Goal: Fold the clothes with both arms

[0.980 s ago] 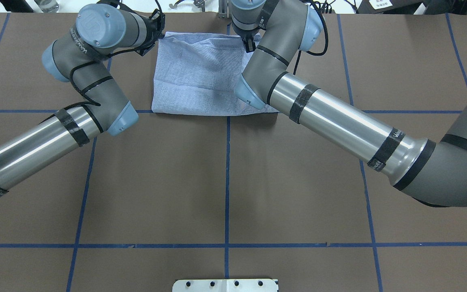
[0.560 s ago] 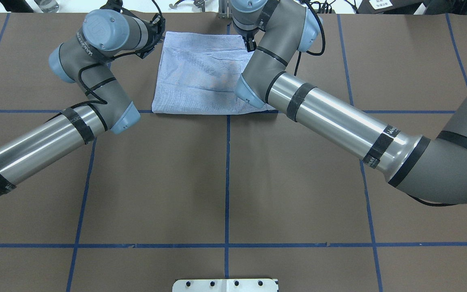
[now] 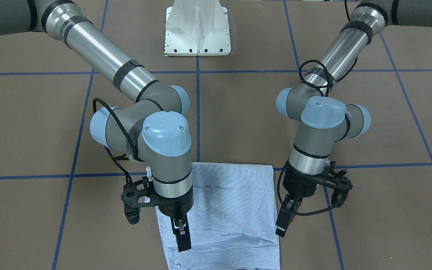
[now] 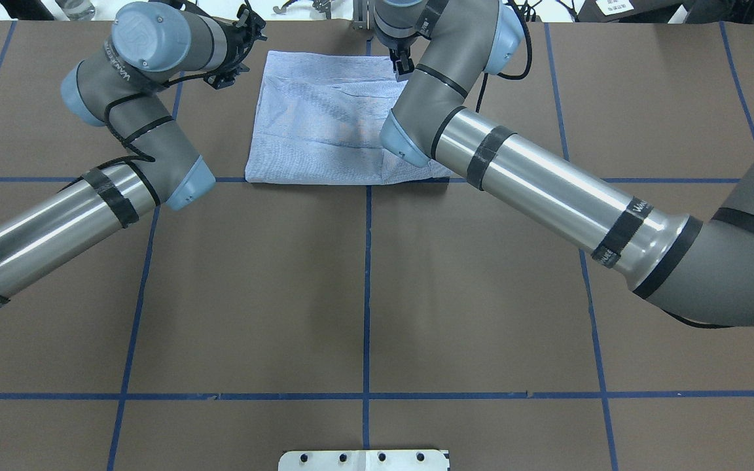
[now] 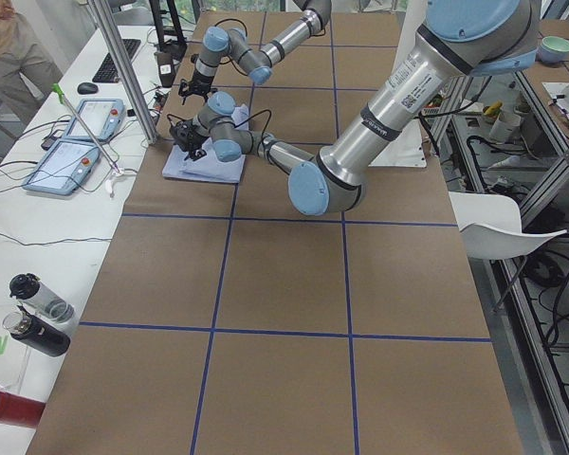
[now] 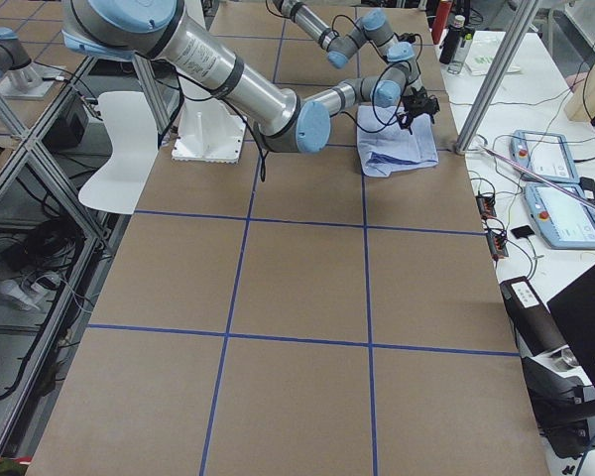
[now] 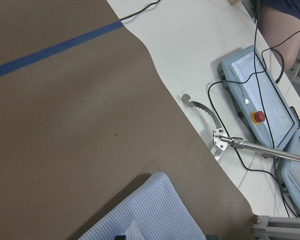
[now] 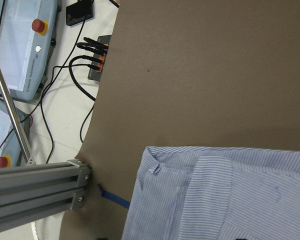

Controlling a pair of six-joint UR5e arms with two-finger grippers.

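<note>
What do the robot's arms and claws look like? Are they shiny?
Yes! The left arm and right arm are shiny silver tubes with grey bendy joints, topped by round light-blue caps. Black bands with small white lettering wrap around the tubes. The left claw and right claw are black with thin fingers, and black cables loop around the wrists.

Both arms were stretched far forward, and their forearms came toward each other. The left arm (image 4: 56, 235) and the right arm (image 4: 547, 190) each held the wrist nearly upright, so the left pincer (image 3: 281, 230) and the right pincer (image 3: 184, 245) pointed downward, well apart. Neither pincer held anything. Their jaws stood apart.
</note>
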